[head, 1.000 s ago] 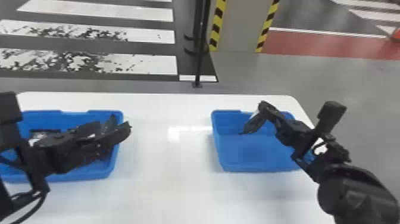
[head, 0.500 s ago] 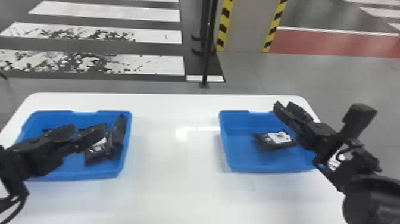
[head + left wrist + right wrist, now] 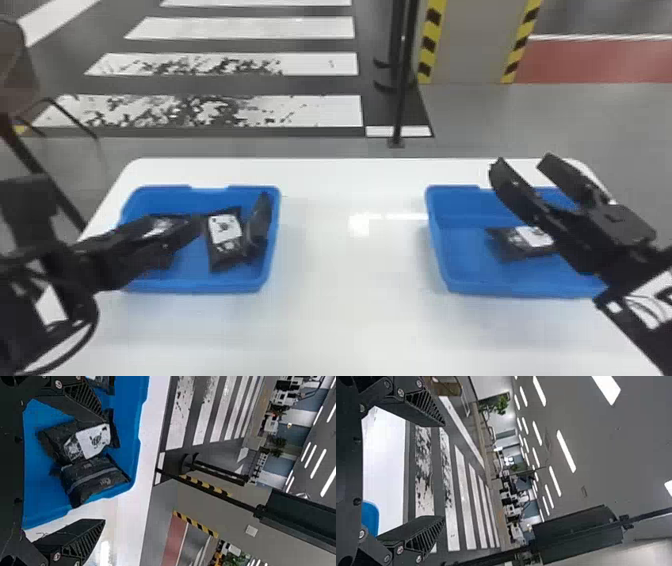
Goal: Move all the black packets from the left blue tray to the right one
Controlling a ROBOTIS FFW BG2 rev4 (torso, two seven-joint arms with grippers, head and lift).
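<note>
Over the left blue tray (image 3: 200, 288) is my left gripper (image 3: 197, 225), beside a black packet with a white label (image 3: 225, 230). Another black packet (image 3: 260, 220) leans on that tray's right wall. In the left wrist view, my left gripper (image 3: 102, 471) stands open, with the labelled packet (image 3: 94, 441) and a dark one (image 3: 93, 479) beyond its fingers. One black packet (image 3: 525, 242) lies in the right blue tray (image 3: 525, 290). My right gripper (image 3: 520, 162) hangs above that tray's back part, fingers apart; the right wrist view shows the right gripper (image 3: 443, 471) with nothing between them.
A white table (image 3: 350, 270) carries both trays, with a wide strip of its surface between them. Beyond its back edge stand a dark pole (image 3: 401, 90) and a column with yellow and black stripes. A chair (image 3: 17, 70) is at the far left.
The right gripper has opened and let go of a packet, which now lies in the right tray. The left gripper has drawn back to the left, and the head view has shifted slightly.
</note>
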